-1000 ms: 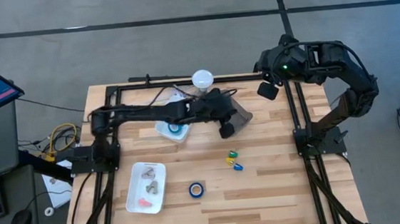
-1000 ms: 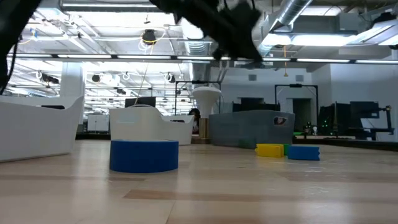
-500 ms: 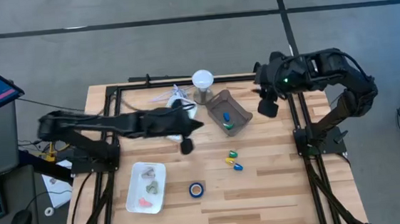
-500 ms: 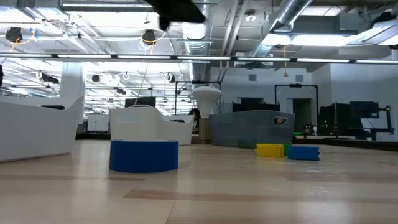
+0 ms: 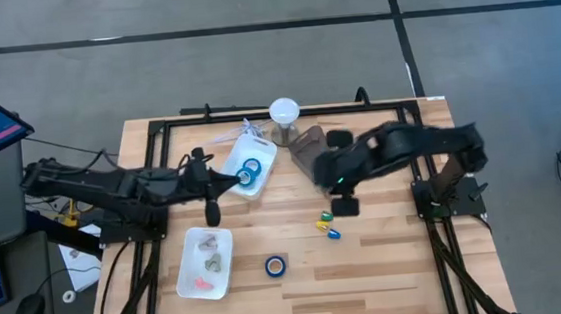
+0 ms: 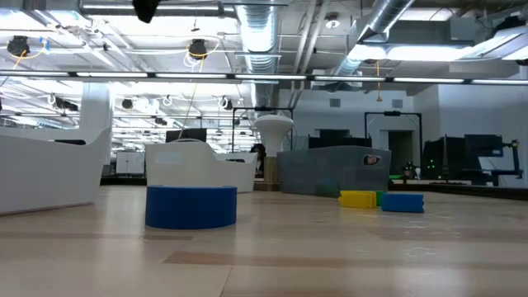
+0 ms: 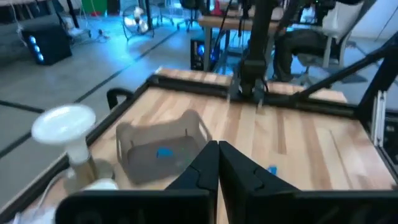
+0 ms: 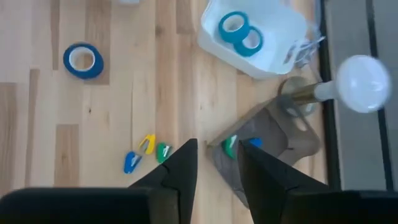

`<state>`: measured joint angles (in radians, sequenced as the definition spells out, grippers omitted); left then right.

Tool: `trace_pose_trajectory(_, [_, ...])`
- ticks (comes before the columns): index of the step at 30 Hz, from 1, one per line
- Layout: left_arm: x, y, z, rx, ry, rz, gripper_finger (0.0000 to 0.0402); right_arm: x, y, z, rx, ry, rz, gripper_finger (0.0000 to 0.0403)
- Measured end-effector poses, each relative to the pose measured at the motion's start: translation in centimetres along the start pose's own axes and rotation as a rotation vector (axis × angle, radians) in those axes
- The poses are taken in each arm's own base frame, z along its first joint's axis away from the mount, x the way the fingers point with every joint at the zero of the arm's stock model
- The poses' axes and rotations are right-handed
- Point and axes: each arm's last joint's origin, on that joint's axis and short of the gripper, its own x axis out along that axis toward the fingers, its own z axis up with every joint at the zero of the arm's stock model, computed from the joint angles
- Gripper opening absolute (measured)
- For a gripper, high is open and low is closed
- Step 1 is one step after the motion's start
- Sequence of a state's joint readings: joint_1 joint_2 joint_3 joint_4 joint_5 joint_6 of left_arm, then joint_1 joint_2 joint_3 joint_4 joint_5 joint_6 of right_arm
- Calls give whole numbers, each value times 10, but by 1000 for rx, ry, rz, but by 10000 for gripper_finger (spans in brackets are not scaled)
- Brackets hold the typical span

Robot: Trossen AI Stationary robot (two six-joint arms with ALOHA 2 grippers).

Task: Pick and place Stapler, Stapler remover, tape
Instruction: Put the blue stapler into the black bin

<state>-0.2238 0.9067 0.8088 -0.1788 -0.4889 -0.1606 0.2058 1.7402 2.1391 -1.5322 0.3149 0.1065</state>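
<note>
A: What is the surface (image 5: 399, 258) like?

B: Pale wooden planks in long strips, framed by dark metal rails. One blue tape (image 5: 275, 267) roll lies flat on the bare wood near the front edge, a ring with a pale core; the low view shows it as a squat blue cylinder (image 6: 190, 206).

A: Any other rolls?

B: Two more, lighter blue, lie side by side in a white bin (image 5: 260, 155) with rounded corners toward the back. A second white tray (image 5: 191, 274), shallow and rectangular, sits near the front left with small grey and pink pieces in it.

A: And the grey thing?

B: A translucent grey bin (image 5: 303, 147), tilted, with small blue and green pieces inside. Beside it stands a white lamp-like disc (image 5: 284, 110) on a brass stem. Small yellow, green and blue clips (image 5: 327, 224) lie loose on the wood.

A: The arms?

B: The left pincer (image 5: 212, 211) hangs over the surface between the two white containers, fingers pressed together, empty. The right pincer (image 5: 346, 207) moves high above the wood between the grey bin and the clips, fingers (image 8: 180, 171) parted, holding nothing.
</note>
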Motion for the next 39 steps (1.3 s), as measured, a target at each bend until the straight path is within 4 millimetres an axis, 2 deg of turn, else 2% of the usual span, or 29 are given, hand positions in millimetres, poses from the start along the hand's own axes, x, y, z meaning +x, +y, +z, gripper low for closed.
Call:
trace_pose_trajectory(3, [-8, 0, -6, -11, 31, -12, 2, 19, 14, 8, 12, 40, -1, 101])
trace_pose_trajectory(9, [-15, -6, -11, 5, 46, -57, 2, 44, 29, 14, 174, 111, -75, 67])
trace_pose_trajectory(13, [-17, -9, -13, 18, 54, -77, 2, 56, 34, 10, 229, 135, -187, 53])
trace_pose_trajectory(17, [-18, -11, -13, 22, 56, -90, 2, 73, 38, 0, 200, 209, -214, 45])
trace_pose_trajectory(24, [-18, -12, -14, 26, 62, -93, 2, 73, 30, -46, 242, 275, -249, 5])
trace_pose_trajectory(28, [-18, -11, -14, 26, 62, -91, 2, 64, 27, -72, 299, 131, -186, 7])
trace_pose_trajectory(31, [-18, -11, -14, 26, 60, -84, 2, 67, 27, -87, 361, 3, -83, 3])
trace_pose_trajectory(34, [-18, -11, -14, 26, 58, -77, 2, 80, 30, -104, 383, -73, -33, 2])
trace_pose_trajectory(39, [-18, -10, -14, 23, 53, -55, 2, 119, 41, -129, 379, -69, 18, 1])
